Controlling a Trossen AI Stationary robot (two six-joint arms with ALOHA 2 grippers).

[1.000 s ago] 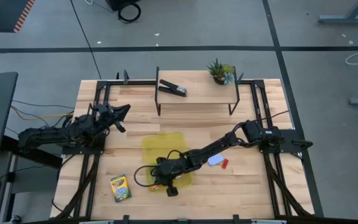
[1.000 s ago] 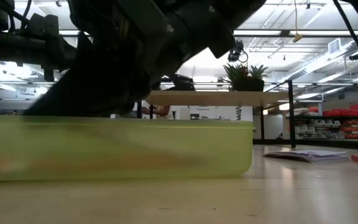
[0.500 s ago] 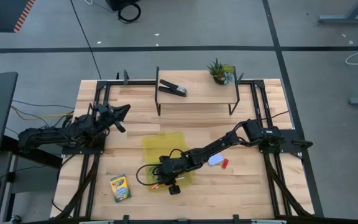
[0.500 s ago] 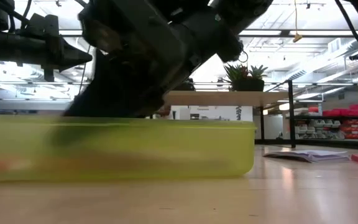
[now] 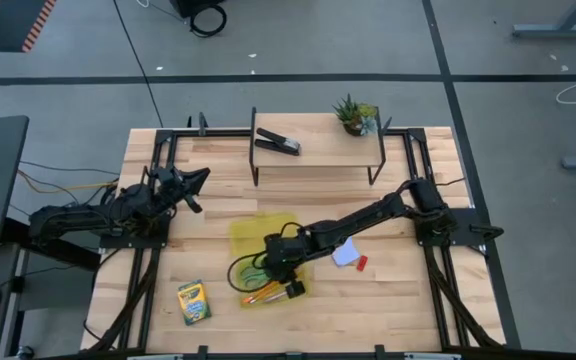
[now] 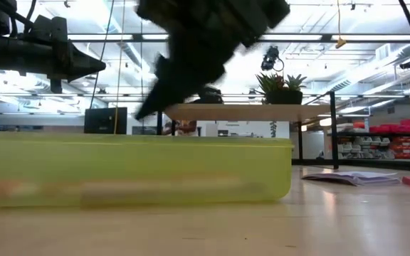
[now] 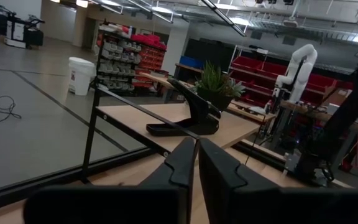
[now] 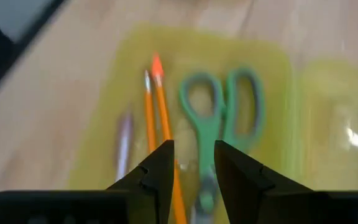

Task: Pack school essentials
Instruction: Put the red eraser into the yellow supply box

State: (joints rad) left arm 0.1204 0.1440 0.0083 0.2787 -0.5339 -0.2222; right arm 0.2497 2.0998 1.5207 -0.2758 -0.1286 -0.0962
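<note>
The green-handled scissors (image 8: pixel 221 118) and two thin orange pencils (image 8: pixel 156 118) lie inside the translucent yellow-green plastic tray (image 5: pixel 253 235) at lower centre of the high view. The right gripper (image 5: pixel 290 287) hangs over the tray's lower edge, its arm stretched diagonally from the right, jaws narrowly parted and empty. The left gripper (image 5: pixel 196 180) rests folded at middle left, jaws nearly closed, empty.

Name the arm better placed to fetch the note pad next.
Right. Its pincer hangs empty over the yellow box, beside the note pad; the left pincer waits farther off.
</note>
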